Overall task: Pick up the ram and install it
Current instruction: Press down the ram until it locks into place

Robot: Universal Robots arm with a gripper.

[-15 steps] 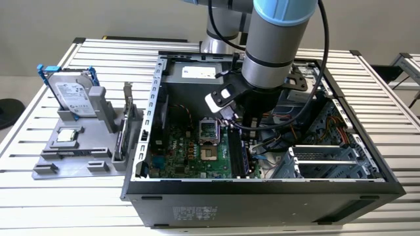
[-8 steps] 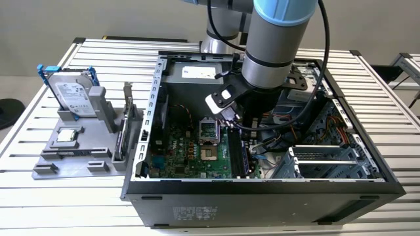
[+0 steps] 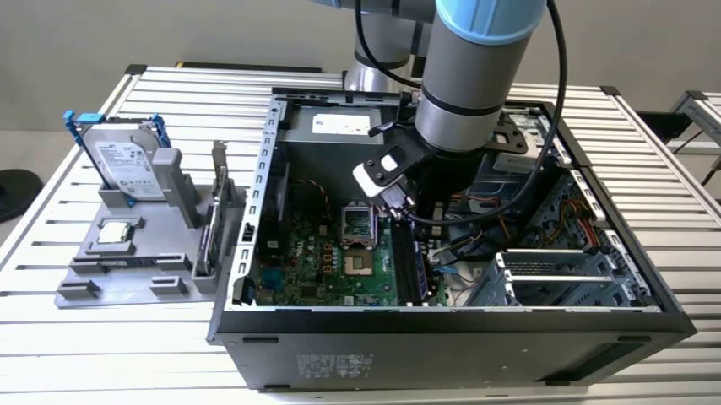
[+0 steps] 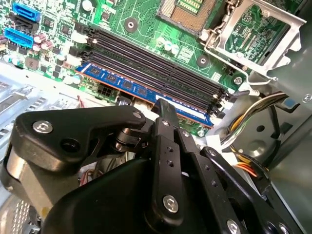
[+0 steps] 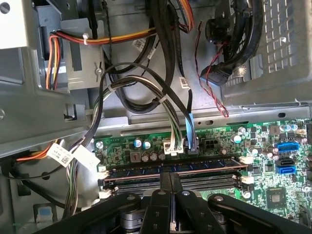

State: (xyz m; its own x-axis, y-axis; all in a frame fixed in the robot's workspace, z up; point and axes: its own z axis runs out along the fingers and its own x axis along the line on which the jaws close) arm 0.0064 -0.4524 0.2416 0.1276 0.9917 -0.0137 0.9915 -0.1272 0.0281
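One arm: the robot arm reaches down into an open computer case (image 3: 451, 337) lying on a slatted table, with its wrist over the green motherboard (image 3: 338, 261).
Gripper: in both wrist views the gripper (image 5: 170, 176) has its two black fingers drawn together, with nothing seen between them; their tips sit on or just above the top edge of the ram.
Ram: the ram (image 4: 126, 87), a long dark stick with blue marks, stands in the outermost of the memory slots, beside the empty slots (image 4: 146, 58) that run parallel to it.
Seating: I cannot tell whether the stick is fully home; the white end clips (image 5: 246, 160) look close to it (whether they are locked is unclear).
Risk, tilt: the fingers meet the stick near one spot along its length, so a push could likely seat one end and leave the other raised.
Risk, slip: the edge is thin; the tips might slide off onto the board or a neighbouring slot.
Risk, cables: bundled cables (image 5: 165, 97) hang close to the slots and could snag the wrist.
Elsewhere: a hard drive (image 3: 124, 164) stands in a grey holder outside the case, well apart.
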